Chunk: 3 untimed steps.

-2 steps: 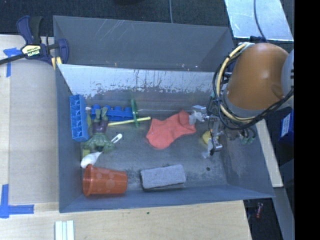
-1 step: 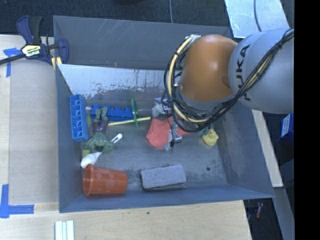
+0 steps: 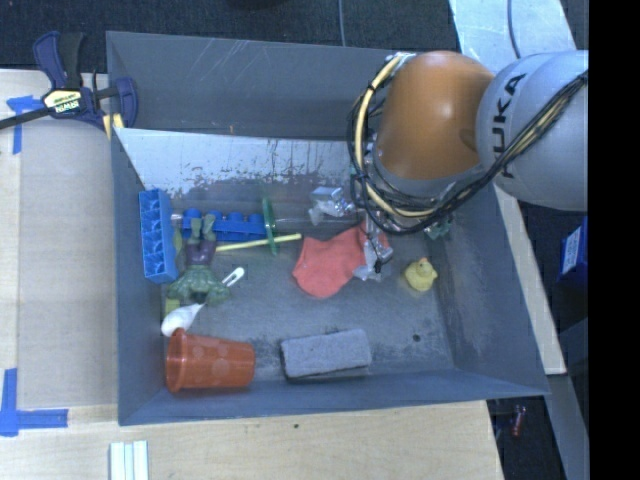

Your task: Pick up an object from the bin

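Arm: grey KUKA arm w/ orange dome cover (image 3: 430,118) & looped cables, in from the right, over the right half of the grey metal bin (image 3: 300,78).
Pincer: pincer (image 3: 374,256) low in the bin, at the right edge of the red blob. Open or closed: can't tell, wrist & cables hide most of it. Whether it has hold of anything: can't tell either.
Task thing: red soft flat blob (image 3: 325,265), cloth- or rubber-like, mid-bin on the floor. Its right edge is prob. touching the pincer tip, but the view is poor there.
Right of pincer: small yellow lumpy toy (image 3: 420,275), near, apart from the red blob.
Behind: crumpled silvery-grey piece (image 3: 328,206), by the back wall, just beside the cables.
Front: grey foam rectangular block (image 3: 325,354) lying flat near the front wall; orange-red plastic cup (image 3: 208,362) on its side, front-left corner.
Left: blue ridged plastic block (image 3: 155,233) along the left wall. Heap beside it incl. blue toy bricks (image 3: 232,226), green stick (image 3: 268,223), pale yellow rod (image 3: 262,242), green figure (image 3: 197,286), white bit (image 3: 180,318).
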Each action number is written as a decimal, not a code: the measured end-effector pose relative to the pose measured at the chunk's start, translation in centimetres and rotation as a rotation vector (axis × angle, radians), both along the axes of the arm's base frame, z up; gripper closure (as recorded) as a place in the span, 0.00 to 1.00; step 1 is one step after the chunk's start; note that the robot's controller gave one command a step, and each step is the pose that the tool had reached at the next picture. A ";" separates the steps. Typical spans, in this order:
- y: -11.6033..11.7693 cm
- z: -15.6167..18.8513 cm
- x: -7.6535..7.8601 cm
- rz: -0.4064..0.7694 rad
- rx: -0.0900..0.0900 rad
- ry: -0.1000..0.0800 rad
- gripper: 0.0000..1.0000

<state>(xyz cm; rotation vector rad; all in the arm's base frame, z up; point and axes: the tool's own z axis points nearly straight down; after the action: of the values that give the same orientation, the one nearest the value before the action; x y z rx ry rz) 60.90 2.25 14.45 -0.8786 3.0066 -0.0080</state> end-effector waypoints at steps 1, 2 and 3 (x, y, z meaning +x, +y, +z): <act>-1.2 -6.6 0.2 -0.230 0.008 -0.006 0.00; -1.4 -8.1 1.0 -0.076 0.004 -0.015 1.00; -1.4 -7.8 1.1 -0.045 0.003 -0.015 1.00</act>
<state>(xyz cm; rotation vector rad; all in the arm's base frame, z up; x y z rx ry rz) 62.03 0.84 6.65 -0.8073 3.0108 -0.0104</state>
